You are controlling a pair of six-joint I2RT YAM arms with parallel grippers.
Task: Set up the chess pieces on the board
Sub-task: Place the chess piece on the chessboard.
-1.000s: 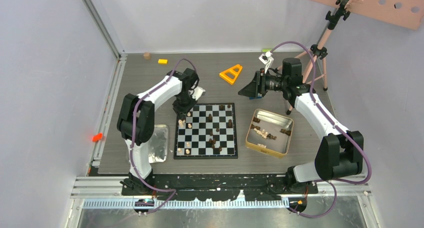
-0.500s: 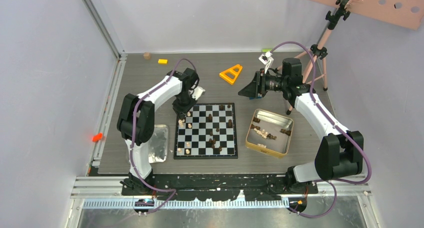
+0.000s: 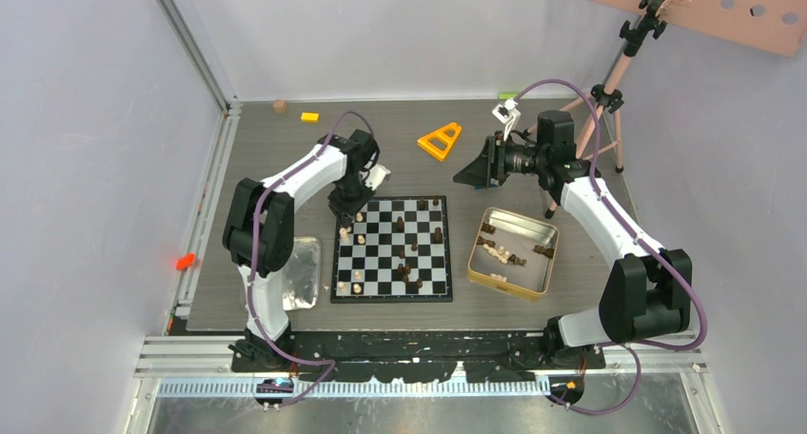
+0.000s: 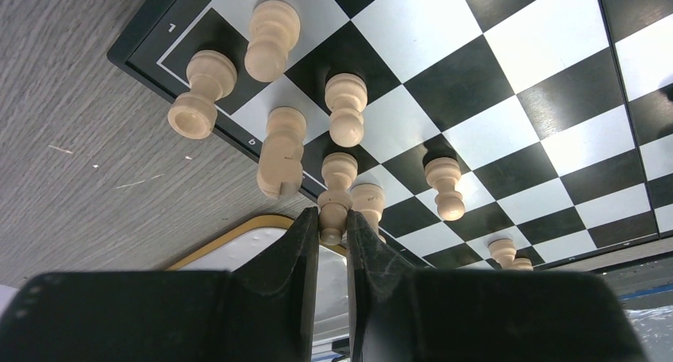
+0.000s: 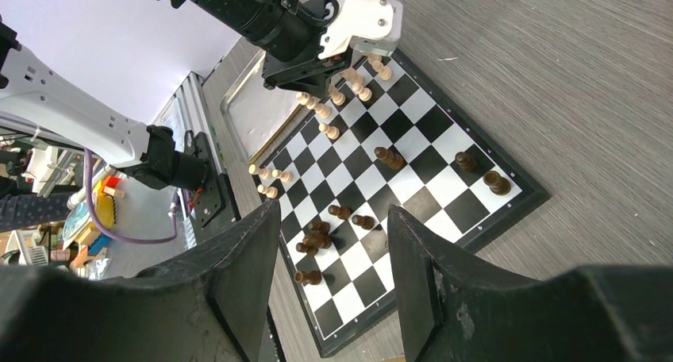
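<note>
Wrist view alone shows left end effector (image 4: 332,219) seemingly pinching tan pawn (image 4: 338,179).

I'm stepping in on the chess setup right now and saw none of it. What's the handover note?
Left gripper: shut on a tan piece near the far left corner of the board.
Right gripper: open, empty, raised beyond the tin.
Done: tan pieces sit along the board's left side, all upright; dark pieces are scattered across it.
Left: more pieces lie in the tin; place them on the board and sort the rows.
</note>
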